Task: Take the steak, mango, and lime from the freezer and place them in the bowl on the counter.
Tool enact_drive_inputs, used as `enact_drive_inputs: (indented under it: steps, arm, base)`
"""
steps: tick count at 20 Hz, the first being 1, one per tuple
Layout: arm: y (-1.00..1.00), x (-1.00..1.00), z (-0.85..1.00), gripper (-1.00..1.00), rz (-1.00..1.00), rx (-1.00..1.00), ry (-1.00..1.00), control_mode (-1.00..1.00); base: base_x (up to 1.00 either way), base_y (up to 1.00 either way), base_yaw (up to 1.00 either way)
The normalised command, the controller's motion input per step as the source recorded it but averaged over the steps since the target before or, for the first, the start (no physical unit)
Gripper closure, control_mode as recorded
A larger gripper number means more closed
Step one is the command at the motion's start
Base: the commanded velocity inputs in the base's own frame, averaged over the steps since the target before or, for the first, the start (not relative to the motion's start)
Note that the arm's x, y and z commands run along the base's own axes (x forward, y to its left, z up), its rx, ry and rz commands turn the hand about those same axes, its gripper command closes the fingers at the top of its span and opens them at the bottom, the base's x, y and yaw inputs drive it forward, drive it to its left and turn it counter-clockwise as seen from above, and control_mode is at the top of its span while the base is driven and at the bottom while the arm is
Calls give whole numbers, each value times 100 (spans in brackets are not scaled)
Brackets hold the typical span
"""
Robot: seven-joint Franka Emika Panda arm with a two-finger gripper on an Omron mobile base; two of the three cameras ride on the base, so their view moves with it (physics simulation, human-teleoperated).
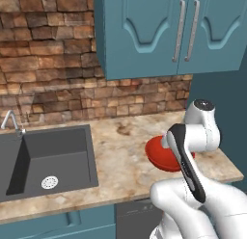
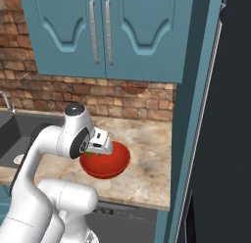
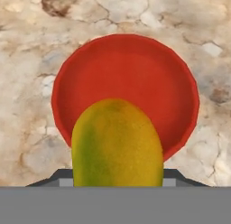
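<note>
A: What is the pincer [image 2: 99,150] doing?
B: Pinching the mango [image 3: 117,144], held right above the red bowl [image 3: 149,78].
A: And the bowl?
B: On the bench [image 1: 120,161], near the sink [image 1: 53,158].

The mango [image 3: 117,144] fills the lower middle of the hand view, yellow-orange with a green streak down its left side, held by the gripper [image 3: 117,180], whose dark tips flank its base. Beyond the mango lies the red bowl [image 3: 135,69], its inside bare. Around the bowl spreads the beige marbled counter [image 3: 27,60], with a brown patch beyond the bowl's far-left rim.
</note>
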Motion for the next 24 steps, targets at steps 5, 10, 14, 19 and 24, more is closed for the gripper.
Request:
enact_drive_inputs:
  steps: [5, 10, 14, 19, 24]
  arm:
    - [0, 51, -57, 100, 0, 0, 9, -100]
    - [-6, 36, -59, 100, 0, 0, 3, -100]
    - [-19, 17, -45, 100, 1, 0, 0, -100]
    - [-7, 4, -19, 100, 0, 0, 0, -100]
    - [0, 0, -27, 100, 0, 0, 3, -100]
  base:
    - [0, 0, 0]
    - [0, 0, 0]
    - [0, 0, 0]
    - [0, 0, 0]
    - [0, 0, 0]
